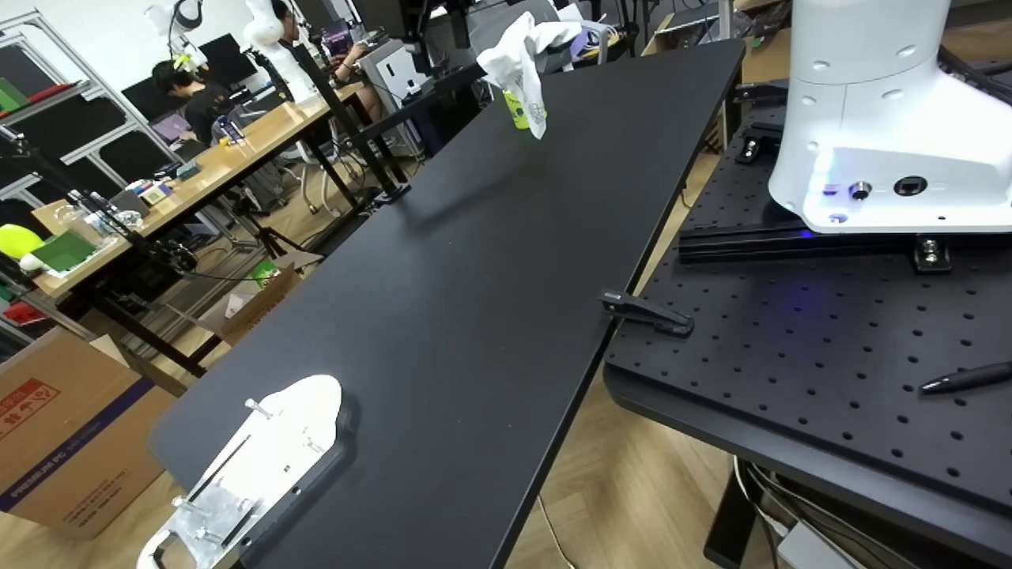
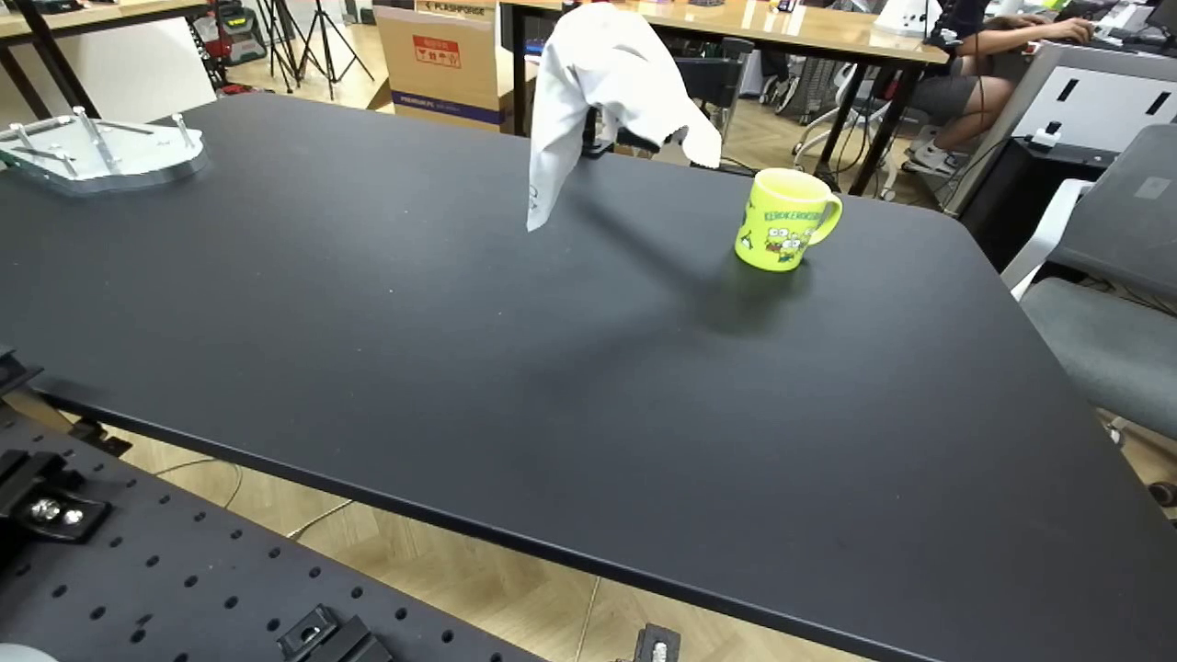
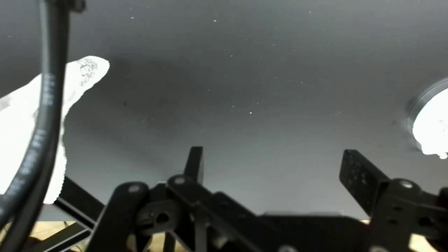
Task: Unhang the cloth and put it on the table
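The white cloth (image 1: 522,59) hangs draped over a black bar at the far edge of the dark table (image 1: 474,276). In an exterior view the cloth (image 2: 625,83) hangs in folds above the table (image 2: 414,322), one corner reaching lowest; its support is mostly hidden under it. In the wrist view the cloth (image 3: 21,129) is at the left, partly behind a black cable, with small print on its corner. My gripper (image 3: 273,151) is open with nothing between its fingers, apart from the cloth and to its right there. The gripper shows in neither exterior view.
A yellow-green mug (image 2: 782,221) stands on the table; the cloth partly covers it in an exterior view (image 1: 518,111). A white board with metal pegs (image 1: 277,442) lies at one table end. A black stand (image 1: 348,126) is fixed at the table's edge.
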